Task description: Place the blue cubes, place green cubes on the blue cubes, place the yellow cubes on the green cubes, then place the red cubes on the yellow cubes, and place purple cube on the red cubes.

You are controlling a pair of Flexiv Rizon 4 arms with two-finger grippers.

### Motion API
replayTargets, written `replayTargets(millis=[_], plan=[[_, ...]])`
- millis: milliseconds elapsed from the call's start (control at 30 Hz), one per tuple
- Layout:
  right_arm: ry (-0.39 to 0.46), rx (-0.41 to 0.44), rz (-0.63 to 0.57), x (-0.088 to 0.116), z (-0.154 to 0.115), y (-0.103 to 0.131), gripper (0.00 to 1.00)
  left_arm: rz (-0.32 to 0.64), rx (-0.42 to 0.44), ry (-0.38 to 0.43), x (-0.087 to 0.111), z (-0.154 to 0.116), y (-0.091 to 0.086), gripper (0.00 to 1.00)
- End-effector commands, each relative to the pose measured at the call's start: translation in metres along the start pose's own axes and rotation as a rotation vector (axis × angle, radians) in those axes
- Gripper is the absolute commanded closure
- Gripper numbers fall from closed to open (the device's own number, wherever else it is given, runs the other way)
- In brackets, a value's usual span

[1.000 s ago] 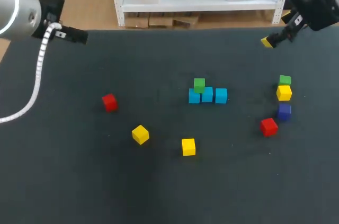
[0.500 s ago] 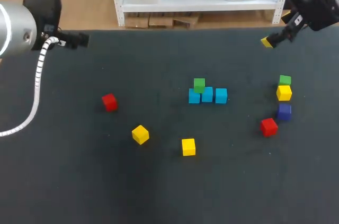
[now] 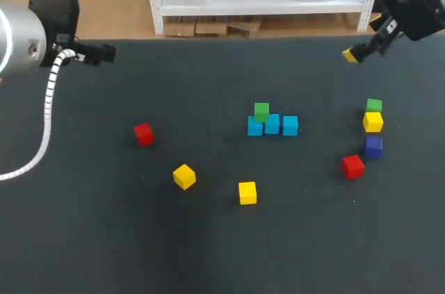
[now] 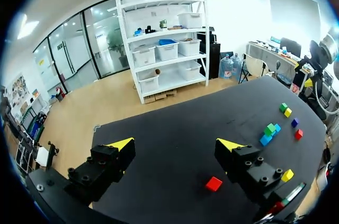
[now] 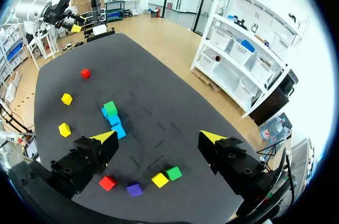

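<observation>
Blue cubes [image 3: 272,125]: three in a touching row mid-table [image 3: 208,252], so the base layer looks done. Stacked green cube [image 3: 261,110] sits on the row's left end, apparently over the seam between the left and middle blue. Exact overlap is not clear. My read: we're in the green layer, one of two placed.

Loose green cube [image 3: 374,105] is well right of the blue row and a bit farther back. Right yellow cube [image 3: 373,121] is tight against its front face; can't tell if they touch. Purple cube [image 3: 373,147] and right red cube [image 3: 352,166] are in the same cluster, right of the row and further forward.

Left red cube [image 3: 144,134] is well left of the row. Left yellow cube [image 3: 184,176] is front-left of the row, middle yellow cube [image 3: 247,192] in front of it. All lie apart from each other.

Right gripper [image 5: 159,136]: fingers spread wide, nothing between them, hanging high, right of and behind the row, past the loose green cube. Left gripper [image 4: 176,144]: also spread and empty, high, far left of and behind the row.

Next, as I see it, the right arm is closest to the loose green cube.
- Come down with the fingers across the two faces clear of the yellow neighbour, then pinch and lift.
- Carry it to the row and set it beside the stacked green cube, over the middle/right blue.
- Watch for clipping the right yellow cube on descent.
- Watch for bumping the stacked green cube on placement.
</observation>
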State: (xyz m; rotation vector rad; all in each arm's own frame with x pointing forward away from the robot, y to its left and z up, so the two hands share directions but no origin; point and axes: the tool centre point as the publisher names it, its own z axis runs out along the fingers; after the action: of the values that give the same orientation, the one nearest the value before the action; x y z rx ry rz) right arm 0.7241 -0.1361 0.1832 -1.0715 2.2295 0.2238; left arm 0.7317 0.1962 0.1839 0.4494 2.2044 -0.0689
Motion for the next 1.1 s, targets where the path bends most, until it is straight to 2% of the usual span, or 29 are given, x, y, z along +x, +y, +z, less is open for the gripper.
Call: replayTargets(millis=[33,167,267,400,767,933,1100], plan=[[-0.001,0.01,0.002,0.001,-0.001,0.002,0.0,0.001,0.007,-0.001,0.0,0.001,0.001,0.0],[0.023,0.012,-0.014,-0.002,-0.003,0.003,0.0,0.001,0.007,-0.001,0.0,0.001,0.001,0.0],[0.079,0.013,-0.065,-0.004,-0.005,0.008,0.0,0.001,0.007,-0.001,0.0,0.001,0.001,0.0],[0.161,0.008,-0.147,0.004,-0.007,0.015,0.0,0.001,0.007,-0.001,0.0,0.001,0.001,0.0],[0.325,-0.087,-0.202,0.059,0.012,-0.005,0.0,0.001,0.007,-0.001,0.0,0.001,0.001,0.0],[0.365,-0.137,-0.304,0.073,0.013,-0.011,0.0,0.001,0.007,-0.001,0.0,0.001,0.001,0.0],[0.447,-0.156,-0.377,0.091,0.018,-0.021,0.0,0.001,0.007,-0.001,0.0,0.001,0.001,0.0]])
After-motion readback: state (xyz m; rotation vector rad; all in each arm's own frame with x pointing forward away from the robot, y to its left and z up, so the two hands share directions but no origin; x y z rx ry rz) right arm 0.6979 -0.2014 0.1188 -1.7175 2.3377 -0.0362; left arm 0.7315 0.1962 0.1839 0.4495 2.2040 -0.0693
